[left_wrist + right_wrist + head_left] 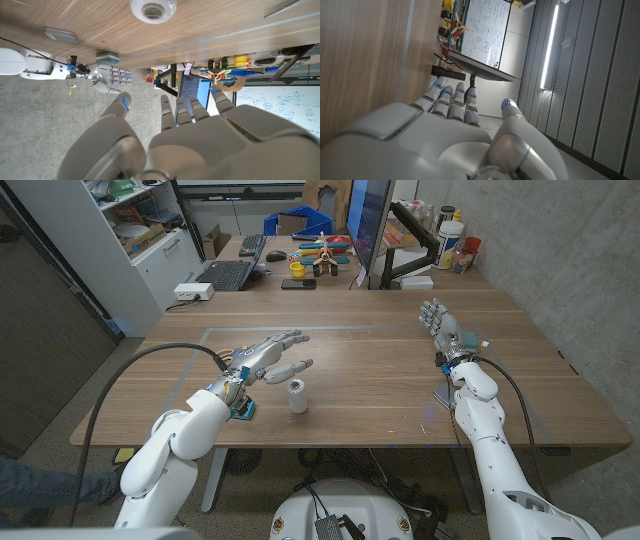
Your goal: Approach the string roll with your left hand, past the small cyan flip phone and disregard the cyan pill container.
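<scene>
White string roll (297, 395); brown wood-grain table (380, 380); seemingly cyan flip phone (243, 411).

The string roll (153, 9) is cut off by the picture's edge in the left wrist view — part of its round end is missing. In the head view the left arm covers most of a small cyan thing (242, 411) on the tabletop (380, 380), so I cannot tell what it is. A flat grey thing (444, 395) by the right arm is partly hidden too — too small to name.
</scene>
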You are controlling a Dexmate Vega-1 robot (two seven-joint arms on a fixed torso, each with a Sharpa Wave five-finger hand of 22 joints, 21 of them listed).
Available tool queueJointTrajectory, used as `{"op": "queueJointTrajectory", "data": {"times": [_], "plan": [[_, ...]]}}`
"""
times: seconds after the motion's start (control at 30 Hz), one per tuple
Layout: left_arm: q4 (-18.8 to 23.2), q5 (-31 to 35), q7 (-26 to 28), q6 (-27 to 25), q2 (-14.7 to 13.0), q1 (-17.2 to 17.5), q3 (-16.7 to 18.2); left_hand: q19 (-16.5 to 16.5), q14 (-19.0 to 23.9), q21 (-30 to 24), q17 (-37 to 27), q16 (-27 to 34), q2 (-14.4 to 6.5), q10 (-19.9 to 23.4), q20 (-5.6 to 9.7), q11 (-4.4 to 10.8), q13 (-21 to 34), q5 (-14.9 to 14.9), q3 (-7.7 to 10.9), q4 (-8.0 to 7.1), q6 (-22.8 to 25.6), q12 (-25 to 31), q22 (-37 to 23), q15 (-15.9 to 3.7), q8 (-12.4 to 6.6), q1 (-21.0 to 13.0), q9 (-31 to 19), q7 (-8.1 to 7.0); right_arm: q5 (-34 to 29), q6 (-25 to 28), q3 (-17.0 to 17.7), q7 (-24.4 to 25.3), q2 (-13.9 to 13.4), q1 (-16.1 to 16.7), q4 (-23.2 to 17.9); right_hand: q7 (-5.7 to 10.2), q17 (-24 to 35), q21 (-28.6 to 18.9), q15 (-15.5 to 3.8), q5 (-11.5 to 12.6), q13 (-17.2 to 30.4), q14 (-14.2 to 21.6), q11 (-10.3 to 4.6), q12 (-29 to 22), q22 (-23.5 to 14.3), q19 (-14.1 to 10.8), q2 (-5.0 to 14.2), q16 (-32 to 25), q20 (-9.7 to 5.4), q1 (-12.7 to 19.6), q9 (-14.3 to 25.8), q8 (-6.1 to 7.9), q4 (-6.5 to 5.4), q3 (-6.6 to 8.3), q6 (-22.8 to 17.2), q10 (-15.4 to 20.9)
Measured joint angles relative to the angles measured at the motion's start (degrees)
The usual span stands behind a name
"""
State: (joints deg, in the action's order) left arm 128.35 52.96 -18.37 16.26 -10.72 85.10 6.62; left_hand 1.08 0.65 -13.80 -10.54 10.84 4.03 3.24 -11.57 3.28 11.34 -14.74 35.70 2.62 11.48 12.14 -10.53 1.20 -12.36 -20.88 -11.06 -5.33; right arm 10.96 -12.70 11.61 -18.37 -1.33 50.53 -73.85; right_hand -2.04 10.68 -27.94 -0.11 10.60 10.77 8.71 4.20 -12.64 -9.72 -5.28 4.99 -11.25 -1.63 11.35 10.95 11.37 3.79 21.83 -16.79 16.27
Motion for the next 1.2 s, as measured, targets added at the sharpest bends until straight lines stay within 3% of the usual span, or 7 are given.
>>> {"op": "queueJointTrajectory", "data": {"times": [0.6,1.2], "plan": [[-0.15,1.95,0.86,-1.10,-1.15,0.36,-1.18,1.02,0.00,0.30,-0.28,0.00,0.18,0.00,1.03,0.00,-0.01,0.00,-0.23,0.23,0.62,0.00,0.00,0.00,0.00,-0.42,0.00,0.00,-0.14,-0.27,-0.06,0.02,-0.05,-0.34,0.38,0.00,0.00,0.45,-0.31,0.00,0.00,0.32,0.00,0.00,0.00,0.01,0.00,0.00,0.00,0.00,0.00,0.00,0.00,0.00,0.00,0.00],[-1.75,3.62,1.15,-2.47,-2.18,0.21,-3.18,1.02,0.00,0.78,-0.27,0.00,-0.05,0.11,1.02,0.10,-0.02,0.00,-0.23,0.23,0.61,0.00,0.00,-0.01,0.00,-0.65,0.01,0.00,-0.20,-0.26,-0.02,-0.13,-0.27,-0.46,0.35,0.00,0.00,0.83,-0.30,0.00,0.00,0.31,0.00,0.00,0.00,-0.21,0.00,0.00,-0.22,0.00,0.00,0.00,0.00,0.00,0.00,0.00]]}}
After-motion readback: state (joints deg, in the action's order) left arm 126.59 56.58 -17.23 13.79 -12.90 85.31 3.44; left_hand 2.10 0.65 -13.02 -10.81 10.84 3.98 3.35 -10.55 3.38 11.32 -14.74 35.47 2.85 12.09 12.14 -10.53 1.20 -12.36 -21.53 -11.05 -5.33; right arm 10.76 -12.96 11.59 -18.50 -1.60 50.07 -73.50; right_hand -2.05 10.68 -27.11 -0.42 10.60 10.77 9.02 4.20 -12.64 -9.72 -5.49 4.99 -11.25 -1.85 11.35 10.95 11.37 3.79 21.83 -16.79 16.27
